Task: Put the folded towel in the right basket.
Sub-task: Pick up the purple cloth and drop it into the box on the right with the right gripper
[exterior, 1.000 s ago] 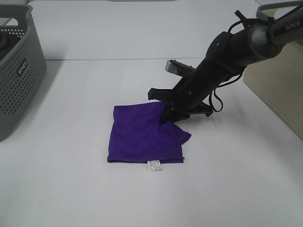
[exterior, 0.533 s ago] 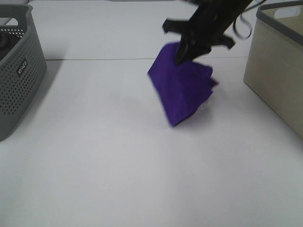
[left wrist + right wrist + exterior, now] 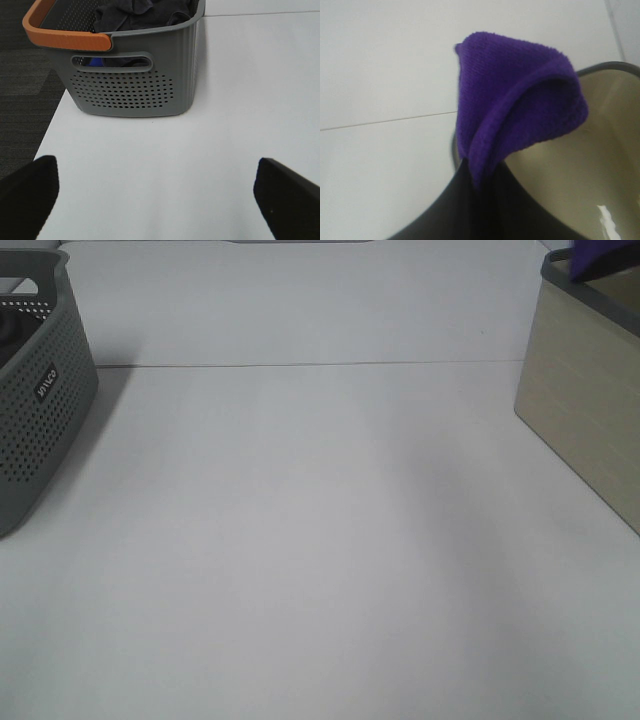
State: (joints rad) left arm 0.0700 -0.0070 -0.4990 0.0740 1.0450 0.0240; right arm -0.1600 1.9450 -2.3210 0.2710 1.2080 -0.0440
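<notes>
Right gripper pinching purple towel over right basket rim; left gripper wide, facing left basket.

The towel is showing only a sliver at the top edge, the basket is running offscreen, and cloth is hiding the tips of the right gripper.

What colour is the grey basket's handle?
Orange; the handle shows best in the left wrist view.
</notes>
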